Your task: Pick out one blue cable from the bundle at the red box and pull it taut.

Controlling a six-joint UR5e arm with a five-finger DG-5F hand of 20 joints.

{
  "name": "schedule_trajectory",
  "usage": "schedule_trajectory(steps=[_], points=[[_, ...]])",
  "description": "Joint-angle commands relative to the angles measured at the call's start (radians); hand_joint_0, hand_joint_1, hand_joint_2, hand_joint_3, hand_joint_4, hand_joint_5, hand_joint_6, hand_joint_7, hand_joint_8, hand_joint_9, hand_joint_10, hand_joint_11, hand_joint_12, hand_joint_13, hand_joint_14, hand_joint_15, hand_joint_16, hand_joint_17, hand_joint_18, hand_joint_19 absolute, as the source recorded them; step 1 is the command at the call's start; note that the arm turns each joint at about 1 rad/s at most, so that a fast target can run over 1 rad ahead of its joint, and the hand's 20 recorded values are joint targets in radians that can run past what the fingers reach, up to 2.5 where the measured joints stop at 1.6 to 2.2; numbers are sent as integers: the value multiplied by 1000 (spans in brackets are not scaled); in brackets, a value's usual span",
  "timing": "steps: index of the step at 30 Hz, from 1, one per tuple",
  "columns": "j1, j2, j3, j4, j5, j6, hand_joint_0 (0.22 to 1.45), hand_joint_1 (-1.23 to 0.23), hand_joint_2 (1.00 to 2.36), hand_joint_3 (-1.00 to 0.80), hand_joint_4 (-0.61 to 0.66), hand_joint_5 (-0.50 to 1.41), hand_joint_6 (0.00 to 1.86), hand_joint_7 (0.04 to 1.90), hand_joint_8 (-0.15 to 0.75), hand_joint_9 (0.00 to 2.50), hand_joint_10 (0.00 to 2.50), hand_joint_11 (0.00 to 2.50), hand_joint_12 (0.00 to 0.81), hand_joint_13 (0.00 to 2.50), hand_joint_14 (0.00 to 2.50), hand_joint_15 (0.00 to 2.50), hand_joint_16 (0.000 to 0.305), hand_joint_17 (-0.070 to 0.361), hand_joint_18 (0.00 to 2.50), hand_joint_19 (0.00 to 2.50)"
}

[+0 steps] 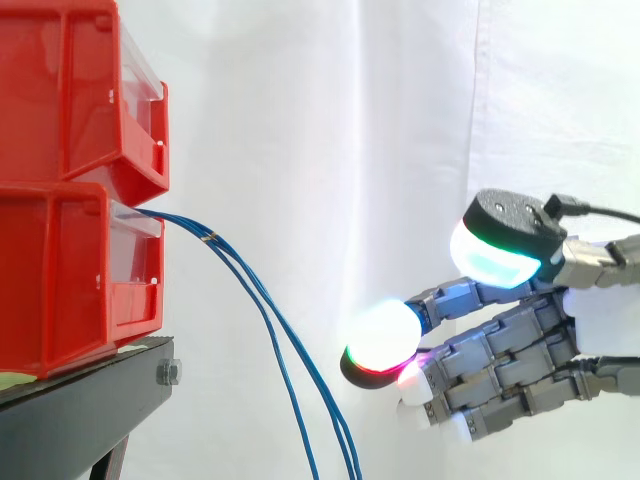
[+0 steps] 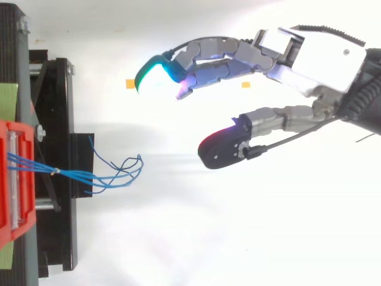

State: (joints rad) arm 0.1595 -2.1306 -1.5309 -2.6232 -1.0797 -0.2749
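Several thin blue cables (image 1: 262,300) leave the lower red box (image 1: 70,280) as a bundle and hang down to the right. In the top view the same blue cables (image 2: 110,176) loop out from the red box (image 2: 13,179), tied together near the box. My hand (image 1: 520,350) is to the right of the cables, apart from them, fingers stretched toward the box and thumb spread. Nothing lies between its glowing fingertips (image 1: 382,338). From above, the hand (image 2: 309,56) reaches in from the upper right, well short of the cable loops.
A second red box (image 1: 80,90) is stacked on the lower one. Both rest on a black stand (image 1: 90,400). A white curtain hangs behind. Two small orange marks (image 2: 130,83) lie on the white floor.
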Motion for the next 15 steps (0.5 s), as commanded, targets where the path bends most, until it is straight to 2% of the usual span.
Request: schedule_trajectory(steps=[1,3,8,13,15], points=[[-1,-17,2,14,-2,-1,599,-770,1000,-500,186,-200,502,754,243,700,15,407,305,619,11,248,37,82,525,268],[-3,-34,2,25,-5,3,611,-814,1000,-500,189,-198,502,764,245,706,15,416,307,646,11,260,37,83,541,266],[-3,-37,3,69,-14,-1,604,-878,1000,-500,202,-191,502,804,246,725,18,429,315,671,11,275,37,84,572,285],[-3,-46,5,83,-14,-3,543,-829,1000,-500,210,-187,502,805,253,737,16,447,321,677,12,289,39,89,577,297],[-5,-66,25,97,-16,0,532,-785,1000,-500,218,-184,502,804,259,742,18,438,322,679,12,296,40,90,574,301]])
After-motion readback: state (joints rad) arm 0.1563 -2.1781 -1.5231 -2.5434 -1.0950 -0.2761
